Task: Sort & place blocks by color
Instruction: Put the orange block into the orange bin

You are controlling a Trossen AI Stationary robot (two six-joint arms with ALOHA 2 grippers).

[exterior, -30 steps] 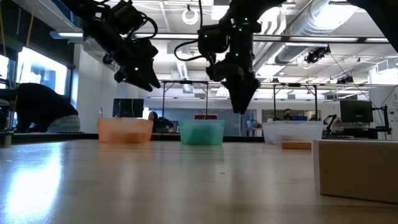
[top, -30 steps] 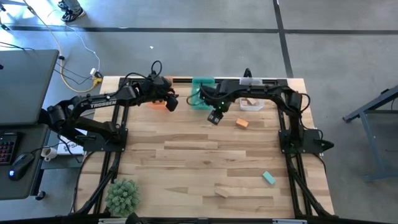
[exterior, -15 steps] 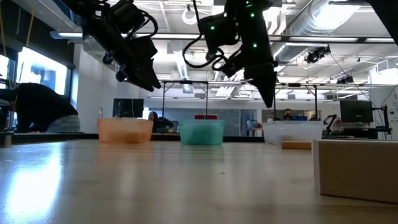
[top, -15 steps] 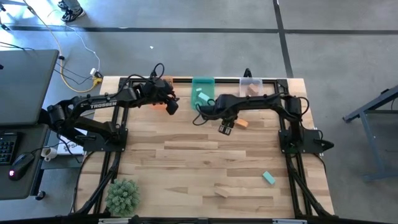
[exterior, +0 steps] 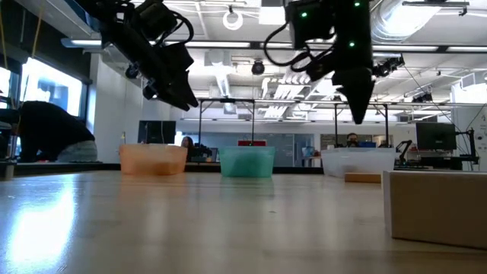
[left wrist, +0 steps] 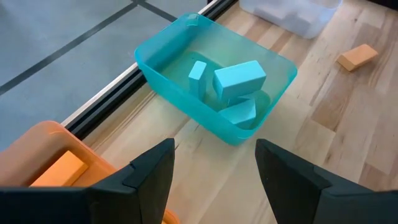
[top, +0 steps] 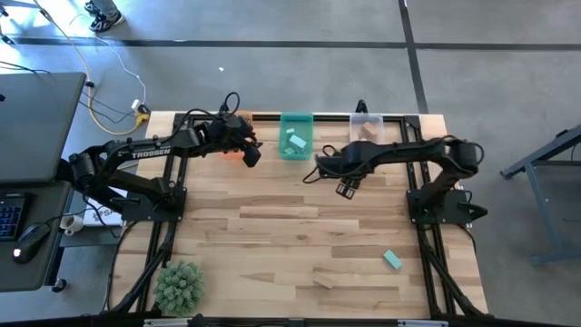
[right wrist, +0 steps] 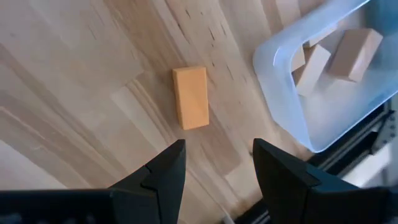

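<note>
Orange block (right wrist: 191, 98) on desk, near far edge; my right claw (right wrist: 214, 163) above it, fingers apart, empty.

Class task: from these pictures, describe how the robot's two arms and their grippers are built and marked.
Both arms are black and jointed, trailing black cables. The left arm carries white lettering. Left gripper and right gripper have two dark angular fingers; green lights glow by the right one.
</note>
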